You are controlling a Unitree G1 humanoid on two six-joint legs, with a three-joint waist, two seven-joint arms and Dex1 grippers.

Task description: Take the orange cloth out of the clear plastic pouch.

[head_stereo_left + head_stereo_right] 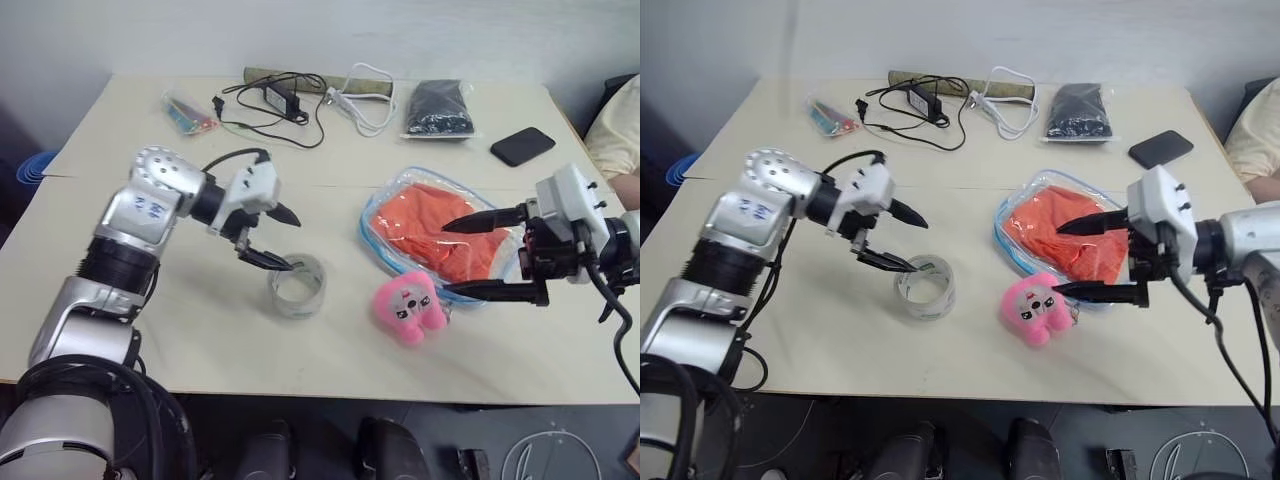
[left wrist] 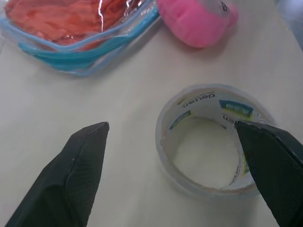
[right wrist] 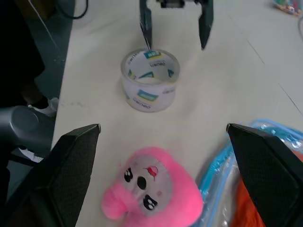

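Looking down at the table point(image 1: 330, 350) from the head cam, I've got both claws hanging over it with their fingers spread wide and nothing held in either. The left gripper point(image 1: 268, 238) points toward the middle of the table, its lower fingertip right at the rim of the clear tape roll point(image 1: 297, 285); I can't tell if it actually touches. The right gripper point(image 1: 478, 256) reaches in from the other side, its upper finger over the orange cloth point(image 1: 425, 228) and its lower one along the near edge of the clear plastic pouch point(image 1: 392, 187).

The cloth sits inside the pouch, bunched up in folds, and the pouch lies flat on the right half of the table with its light-blue edging showing all round. A pink plush toy point(image 1: 408, 306) lies just beside the pouch's near corner, between it and the tape roll.

Along the far edge: a packet of coloured bits point(image 1: 188, 113), a black adapter with its cable point(image 1: 280, 100), a white cable point(image 1: 365, 100), a bag of black items point(image 1: 438, 108) and a black phone point(image 1: 522, 146).
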